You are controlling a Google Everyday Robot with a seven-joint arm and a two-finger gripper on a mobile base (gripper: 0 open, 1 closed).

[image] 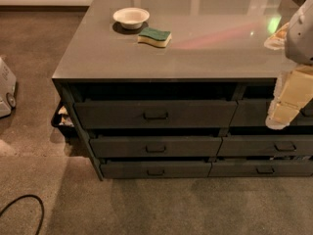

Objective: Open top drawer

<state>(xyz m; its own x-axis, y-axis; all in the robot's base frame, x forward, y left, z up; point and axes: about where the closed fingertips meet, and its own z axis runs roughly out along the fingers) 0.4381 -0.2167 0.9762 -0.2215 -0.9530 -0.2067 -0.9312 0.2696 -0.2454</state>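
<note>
The top drawer [155, 113] is the tallest dark grey front in the left column of the cabinet, with a small rectangular metal handle [155, 115] at its centre. A dark gap shows between its upper edge and the grey countertop [195, 53]; none of its interior shows. My gripper [283, 109], cream coloured under a white arm, hangs at the right edge of the view in front of the right column's top drawer. It is well to the right of the handle and touches nothing that I can see.
Two lower drawers [155, 147] sit under the top one, with more drawers [266, 146] to the right. A white bowl [131, 17] and a green-and-yellow sponge [154, 36] lie on the countertop. A black cable [22, 212] and a white object [6, 87] are on the floor at left.
</note>
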